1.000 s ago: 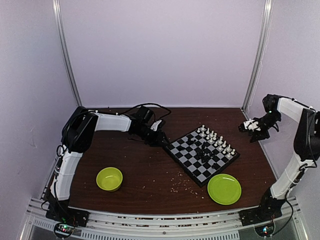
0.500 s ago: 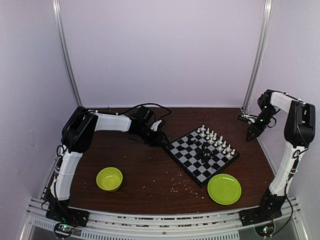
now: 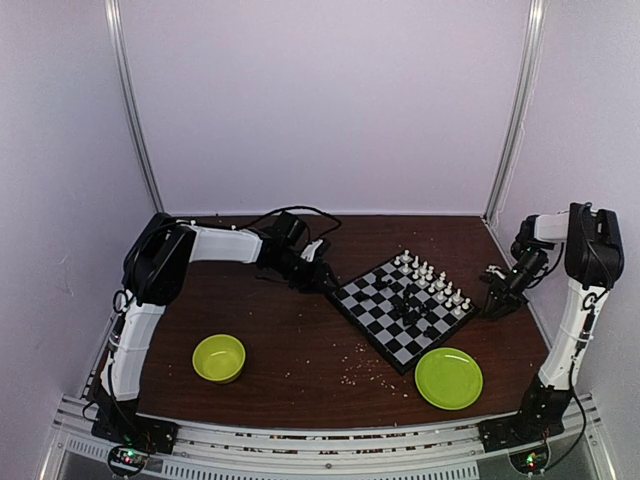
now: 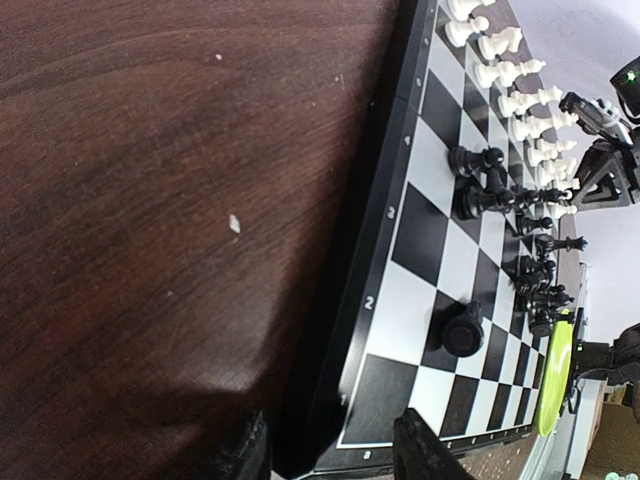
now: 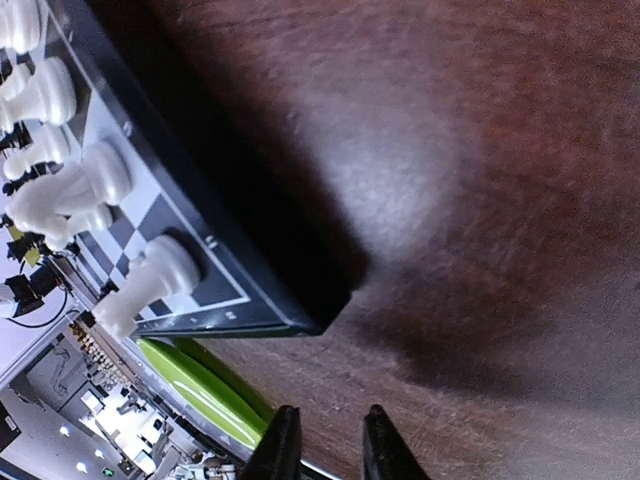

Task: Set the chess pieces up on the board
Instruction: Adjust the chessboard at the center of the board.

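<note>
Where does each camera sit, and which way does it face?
Top external: high behind both arms, looking down on the dark wooden table and black-and-white checked chessboard; both show.
Left wrist: low at the board's corner, looking across it; left end effector tips below.
Right wrist: low at the opposite corner, by white plastic chess pieces; right end effector tips below.
Shared: both wrist views catch the round lime-green plate.

Two arms, both grippers low.
Left arm [image 3: 225, 243] stretches right, left gripper [image 4: 325, 458] jaws wide apart; right arm [image 3: 570, 330] stands folded, right gripper [image 5: 325, 445] jaws narrowly apart, empty.
</note>
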`<state>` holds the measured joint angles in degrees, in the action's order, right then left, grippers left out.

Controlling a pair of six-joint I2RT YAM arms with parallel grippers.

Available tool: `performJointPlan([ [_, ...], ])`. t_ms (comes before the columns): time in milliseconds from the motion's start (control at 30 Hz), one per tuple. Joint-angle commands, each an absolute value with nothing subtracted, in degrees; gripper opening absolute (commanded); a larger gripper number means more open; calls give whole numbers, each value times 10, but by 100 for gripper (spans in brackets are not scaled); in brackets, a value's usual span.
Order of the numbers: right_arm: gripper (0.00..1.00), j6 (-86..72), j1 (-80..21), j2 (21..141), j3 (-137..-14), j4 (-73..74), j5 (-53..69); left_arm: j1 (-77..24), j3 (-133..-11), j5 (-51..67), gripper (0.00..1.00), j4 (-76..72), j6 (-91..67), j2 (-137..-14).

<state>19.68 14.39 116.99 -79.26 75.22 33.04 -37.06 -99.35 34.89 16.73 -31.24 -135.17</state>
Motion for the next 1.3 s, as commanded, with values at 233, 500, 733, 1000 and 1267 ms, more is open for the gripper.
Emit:
performJointPlan([
  [233, 10, -4, 168, 1136, -738, 594, 387, -366, -996, 345, 43, 167, -317, -1338],
  [500, 9, -19, 159, 1157, -741, 583, 389, -366, -1005, 355, 43, 167, -318, -1339],
  [733, 9, -10, 133, 1172, -757, 591, 394, -366, -995, 358, 43, 168, -312, -1330],
  [1000, 9, -9, 78, 1184, -783, 597, 395, -366, -940, 347, 43, 174, -293, -1289],
  [1267, 9, -16, 46, 1213, -825, 601, 403, -366, -860, 331, 43, 163, -287, -1244],
])
